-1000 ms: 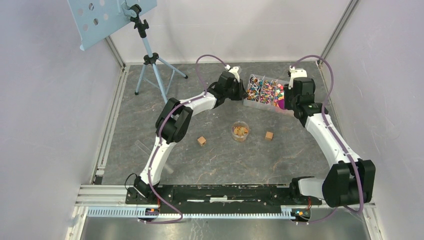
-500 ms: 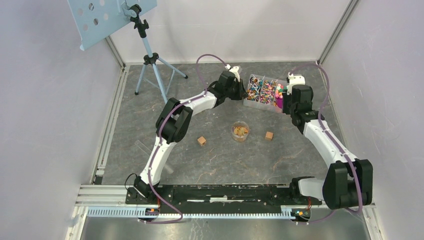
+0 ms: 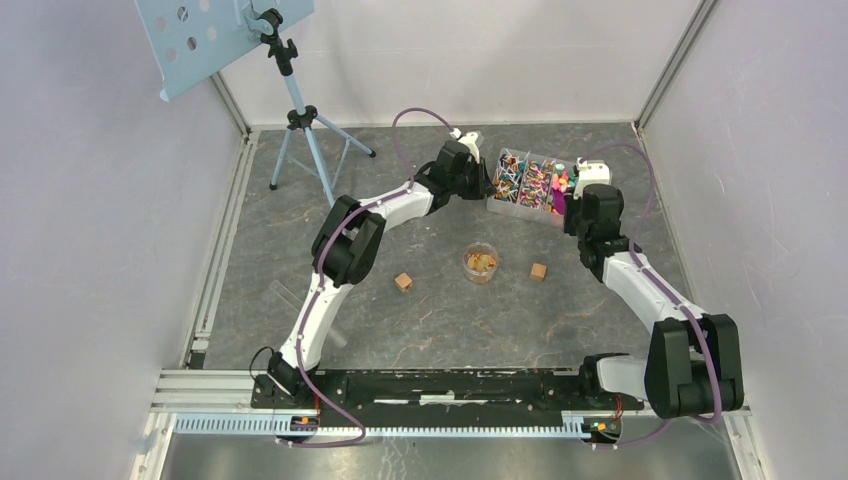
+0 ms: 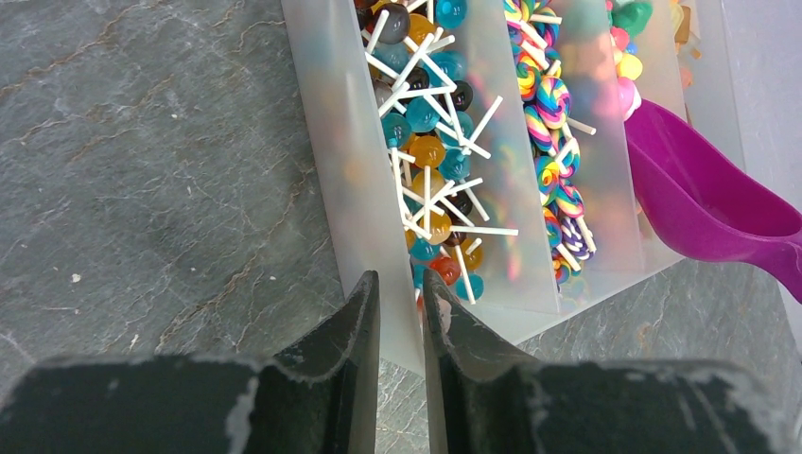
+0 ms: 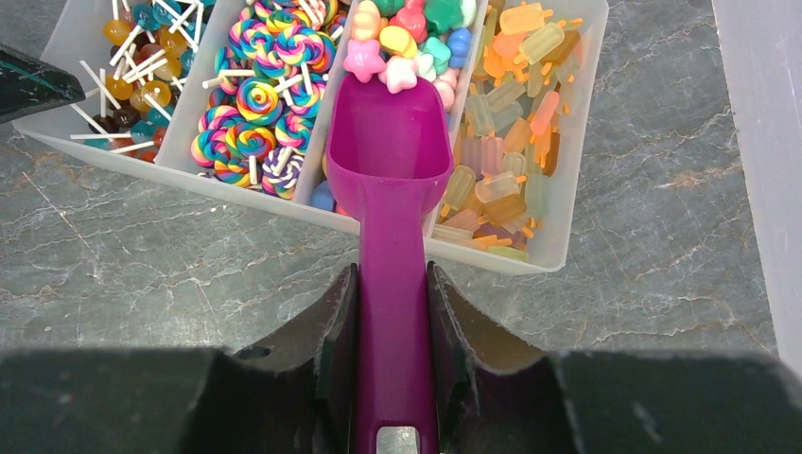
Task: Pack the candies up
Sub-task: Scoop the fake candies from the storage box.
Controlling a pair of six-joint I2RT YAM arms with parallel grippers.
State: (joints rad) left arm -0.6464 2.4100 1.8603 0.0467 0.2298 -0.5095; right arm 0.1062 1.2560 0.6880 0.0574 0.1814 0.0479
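The candies [image 5: 416,33] fill a clear divided tray [image 5: 567,189] at the table's far right [image 3: 497,208]: lollipops, swirl pops, small shaped sweets and ice-pop shapes. My right gripper [image 5: 392,274] is shut on the handle of a purple scoop [image 5: 388,142]. The scoop's bowl lies over the third compartment, with pink star sweets at its mouth. My left gripper [image 4: 399,284] is shut on the tray's left wall [image 4: 350,142]. From above, the left gripper [image 3: 482,183] is at the tray's left end and the right gripper [image 3: 572,198] at its right end.
A small clear cup [image 3: 481,263] holding orange-brown pieces stands mid-table. Two brown wooden cubes [image 3: 403,282] [image 3: 538,271] flank it. A tripod [image 3: 300,120] with a blue perforated plate stands at the back left. Walls enclose the table.
My right gripper has come down a little with the scoop in it. The left arm and the tray have not moved.
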